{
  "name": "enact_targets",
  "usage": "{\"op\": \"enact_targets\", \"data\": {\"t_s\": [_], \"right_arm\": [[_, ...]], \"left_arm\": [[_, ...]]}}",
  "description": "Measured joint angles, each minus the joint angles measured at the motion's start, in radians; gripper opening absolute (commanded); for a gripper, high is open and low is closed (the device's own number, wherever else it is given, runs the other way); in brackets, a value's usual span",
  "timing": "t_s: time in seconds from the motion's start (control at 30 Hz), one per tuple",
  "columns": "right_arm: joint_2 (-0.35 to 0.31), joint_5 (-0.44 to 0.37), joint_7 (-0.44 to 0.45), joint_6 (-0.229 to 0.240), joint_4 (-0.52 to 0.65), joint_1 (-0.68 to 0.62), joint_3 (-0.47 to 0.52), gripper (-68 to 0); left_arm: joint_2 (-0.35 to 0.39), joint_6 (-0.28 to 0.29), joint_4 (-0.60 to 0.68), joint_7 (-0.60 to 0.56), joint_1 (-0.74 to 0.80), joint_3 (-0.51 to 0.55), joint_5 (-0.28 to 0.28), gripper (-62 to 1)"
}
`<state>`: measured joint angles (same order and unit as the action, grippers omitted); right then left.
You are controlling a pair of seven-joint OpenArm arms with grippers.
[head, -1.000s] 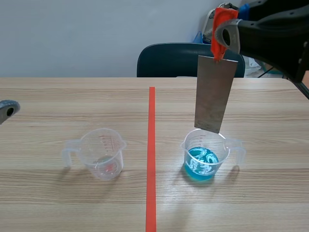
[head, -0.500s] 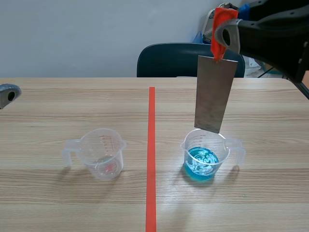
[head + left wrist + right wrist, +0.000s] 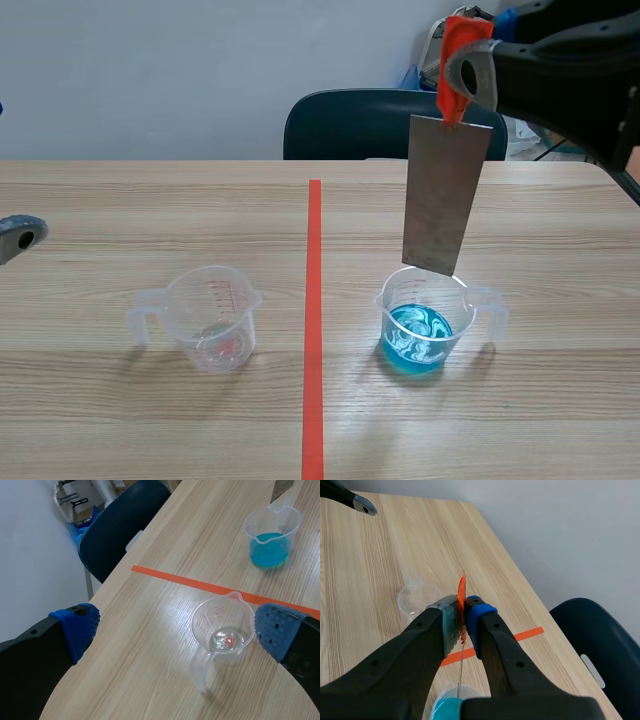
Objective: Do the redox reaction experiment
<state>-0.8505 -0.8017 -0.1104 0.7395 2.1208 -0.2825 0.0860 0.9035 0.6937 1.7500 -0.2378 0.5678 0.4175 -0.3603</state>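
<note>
Scene view: the right claw (image 3: 458, 65) holds a grey plate (image 3: 445, 195) by its orange tab (image 3: 452, 45), the plate hanging just above the blue cup (image 3: 420, 335) on the bench (image 3: 150, 200). Left wrist: the left claw (image 3: 175, 630) gapes wide, the clear cup (image 3: 222, 635) below, between its pads (image 3: 80, 627). Right wrist: both pads clamp the tab, plate edge-on over the blue cup.

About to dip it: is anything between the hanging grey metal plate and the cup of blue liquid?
Nothing visible. The flat grey metal plate hangs just above the open clear plastic cup of blue liquid.
</note>
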Motion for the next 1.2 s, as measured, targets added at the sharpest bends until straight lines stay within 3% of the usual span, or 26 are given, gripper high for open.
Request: {"op": "enact_targets", "data": {"t_s": [1.2], "right_arm": [[0.000,-0.003,0.000,0.000,0.000,0.000,0.000,-66.7]], "left_arm": [[-0.003,0.000,0.000,0.070,0.000,0.000,0.000,1.4]]}}
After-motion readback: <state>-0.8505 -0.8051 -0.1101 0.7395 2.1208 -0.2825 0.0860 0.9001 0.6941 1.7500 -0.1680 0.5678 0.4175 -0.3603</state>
